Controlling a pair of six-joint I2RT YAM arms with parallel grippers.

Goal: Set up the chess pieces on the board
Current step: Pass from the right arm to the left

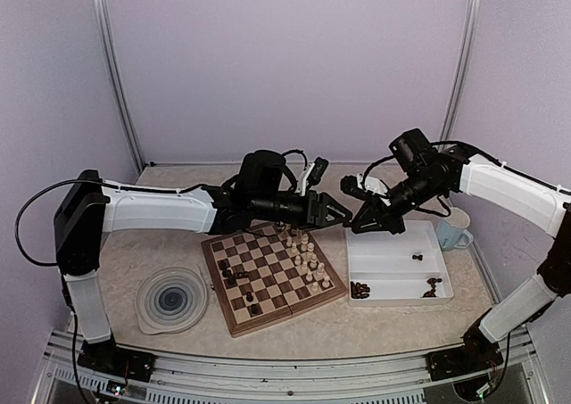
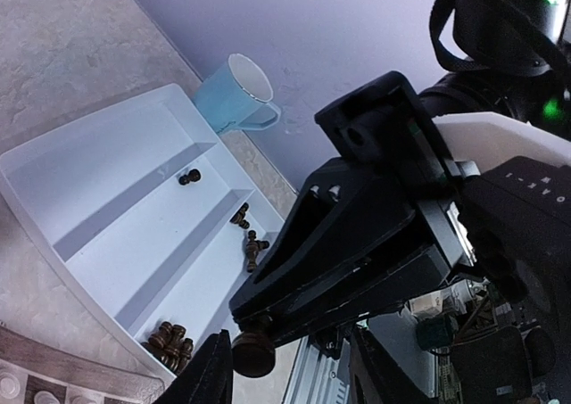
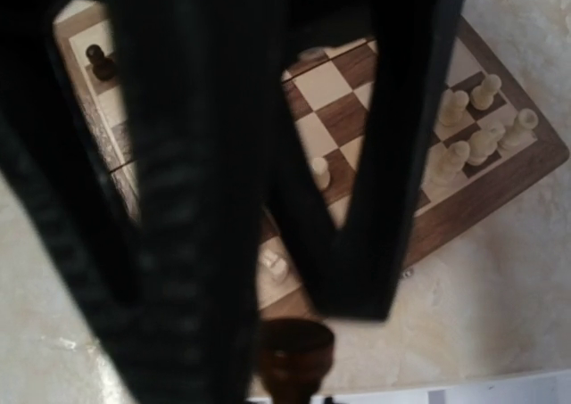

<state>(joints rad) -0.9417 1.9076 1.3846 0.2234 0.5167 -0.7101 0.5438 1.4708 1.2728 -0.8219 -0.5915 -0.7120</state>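
Now, your dark piece [image 2: 254, 352] hangs above the gap between the board [image 1: 285, 310] and the white tray [image 1: 393, 261], clamped at the end of your right gripper [image 1: 359, 222]. Your left gripper [image 1: 345, 214] meets it nose to nose, its 2 fingers [image 2: 212, 377] spread apart on either side of the piece.

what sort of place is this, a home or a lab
Probably a lab test booth: plain lilac walls on metal posts, a left arm and right arm bolted to a rail, a board and tray staged.
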